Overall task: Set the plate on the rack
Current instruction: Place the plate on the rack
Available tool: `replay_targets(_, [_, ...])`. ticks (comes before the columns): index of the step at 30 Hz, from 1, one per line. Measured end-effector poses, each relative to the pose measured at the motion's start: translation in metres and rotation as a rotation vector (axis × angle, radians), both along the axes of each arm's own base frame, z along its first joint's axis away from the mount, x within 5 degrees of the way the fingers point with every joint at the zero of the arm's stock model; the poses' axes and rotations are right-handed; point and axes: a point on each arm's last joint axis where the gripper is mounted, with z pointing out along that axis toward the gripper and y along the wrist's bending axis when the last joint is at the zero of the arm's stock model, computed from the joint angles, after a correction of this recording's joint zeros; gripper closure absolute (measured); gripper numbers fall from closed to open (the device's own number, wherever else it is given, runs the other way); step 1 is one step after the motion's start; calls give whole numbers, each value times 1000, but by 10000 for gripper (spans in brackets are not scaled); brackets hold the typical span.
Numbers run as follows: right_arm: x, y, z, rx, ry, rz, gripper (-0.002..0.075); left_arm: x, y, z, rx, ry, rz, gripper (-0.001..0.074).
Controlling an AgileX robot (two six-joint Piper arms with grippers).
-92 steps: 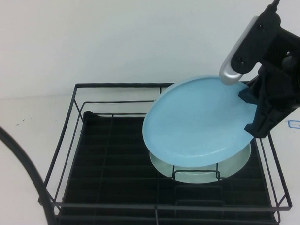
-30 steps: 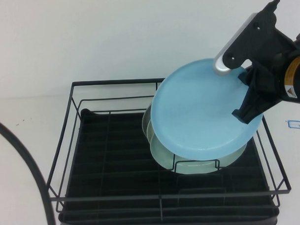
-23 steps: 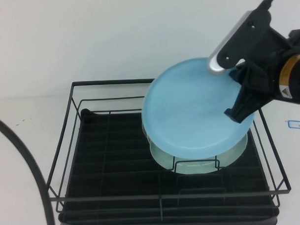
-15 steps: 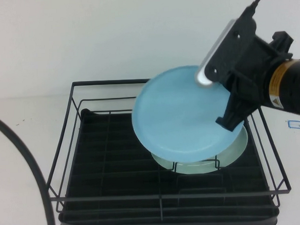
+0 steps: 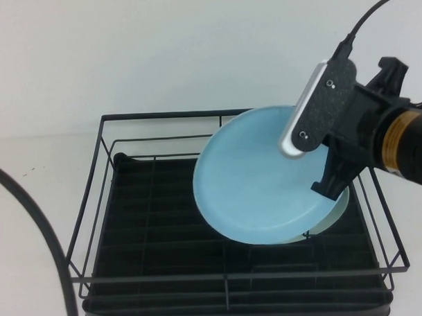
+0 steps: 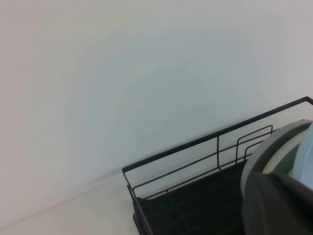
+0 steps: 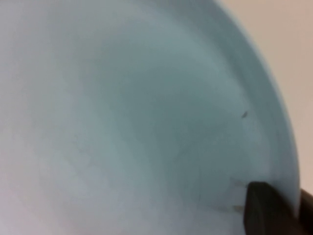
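The sky-blue plate is held tilted above the right half of the black wire rack, its lower edge close to the upright wire dividers. My right gripper is shut on the plate's right rim. In the right wrist view the plate fills the picture and one dark finger presses on its rim. Of my left arm, only its black cable shows at the left of the high view. A dark blurred shape fills a corner of the left wrist view.
A pale mint-green plate stands in the rack behind the blue plate and is mostly hidden by it. The rack's left half holds nothing. The left wrist view shows the rack's corner rail against the white table and wall.
My right gripper has swung the blue plate left over the rack and turned its wrist. The plate now covers nearly all of the mint-green plate.
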Motion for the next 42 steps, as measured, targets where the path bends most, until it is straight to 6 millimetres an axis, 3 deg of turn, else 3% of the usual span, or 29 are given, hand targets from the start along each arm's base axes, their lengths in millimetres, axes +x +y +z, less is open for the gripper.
replay_targets(7, [-3,-9,14,-9,-81,-33,709,0,0,0,-7,3,2,735])
replay_targets(15, [-3,-9,14,-1,-86,-38,709,0,0,-1,-22,18,8,735])
replay_targets(24, [-9,-11,-6,-65,-70,-3,711,0,0,-1,-21,18,10,735])
replay_targets(37, [-8,-3,-8,29,-101,42,711,0,1,-1,-4,14,17,735])
replay_targets(42, [-6,0,-26,15,-47,44,711,0,1,-1,-4,14,17,735])
